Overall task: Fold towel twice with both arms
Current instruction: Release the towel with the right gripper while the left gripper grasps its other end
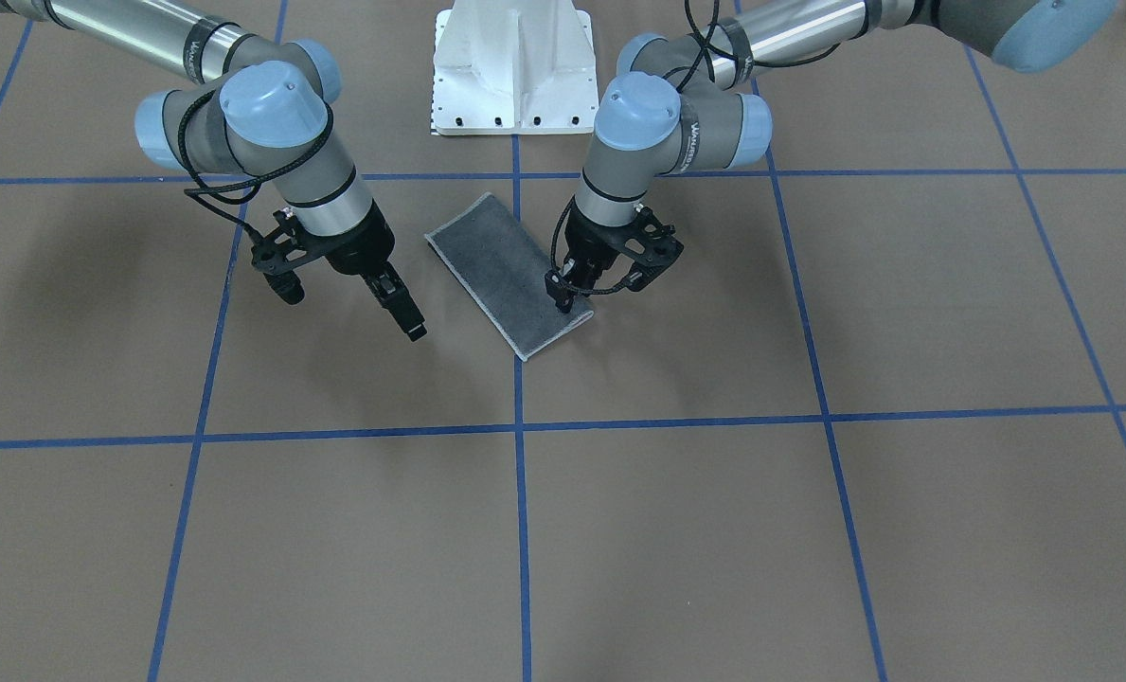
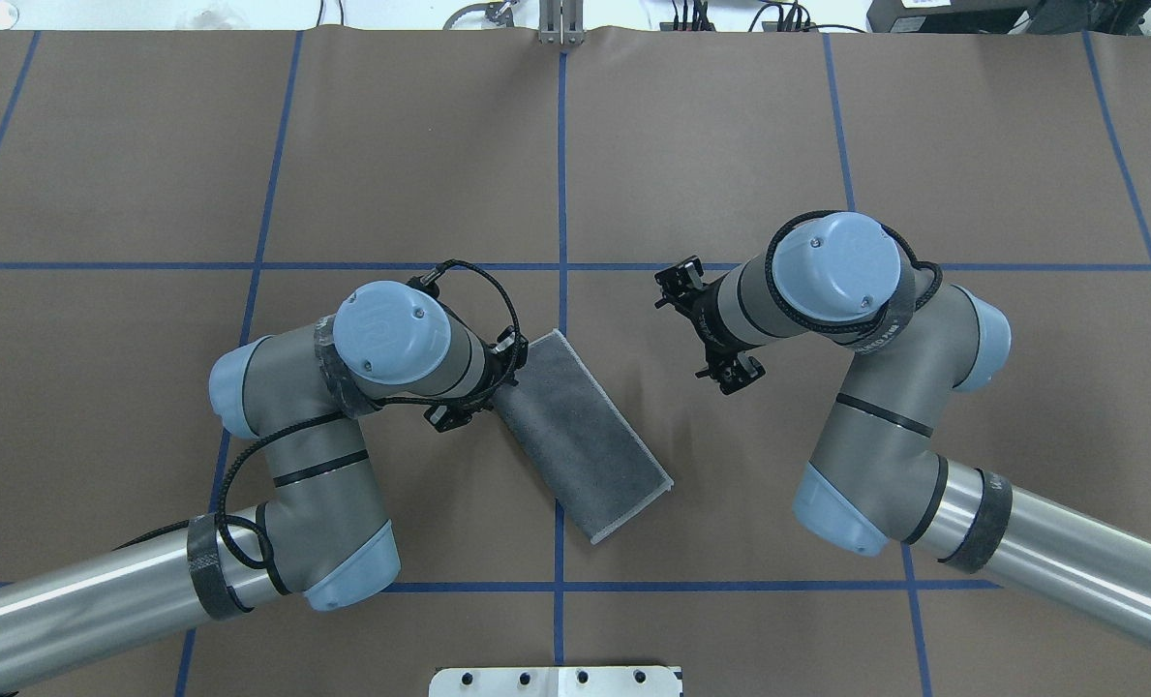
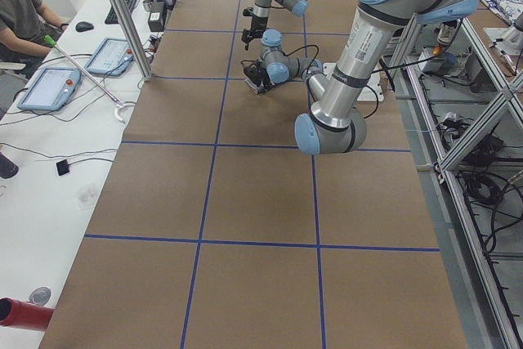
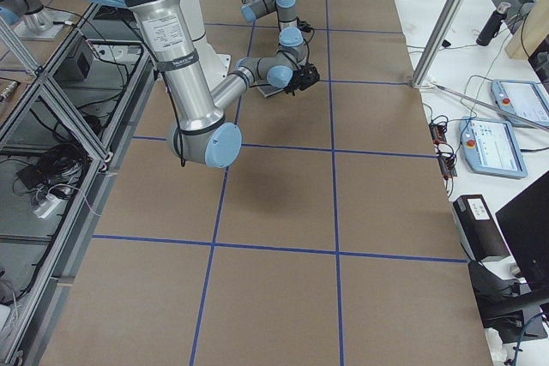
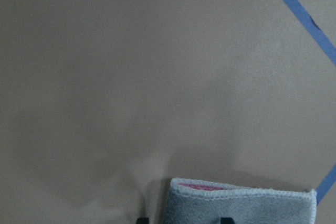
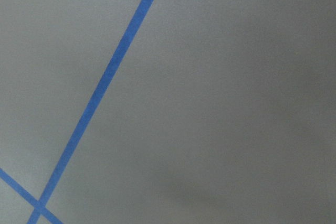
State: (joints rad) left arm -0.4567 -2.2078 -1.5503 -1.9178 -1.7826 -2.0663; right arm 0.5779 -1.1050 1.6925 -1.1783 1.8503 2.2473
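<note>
The towel [image 1: 510, 275] lies flat on the table near the robot's base. It is folded into a dark grey rectangle set at a slant, and it also shows in the overhead view [image 2: 585, 445]. My left gripper [image 1: 567, 298] stands low over the towel's far end, open. In the left wrist view the towel's end [image 5: 241, 208] shows a sliver of pink inside the fold, and the two fingertips [image 5: 226, 220] sit apart over it. My right gripper [image 1: 409, 320] hangs over bare table, apart from the towel on its other side, and appears open and empty.
The white pedestal base [image 1: 513, 66] stands just behind the towel. Blue tape lines [image 1: 517, 426] cross the brown table cover. Tablets, cables and a seated person are on a side bench [image 3: 57, 79] beyond the table's far edge.
</note>
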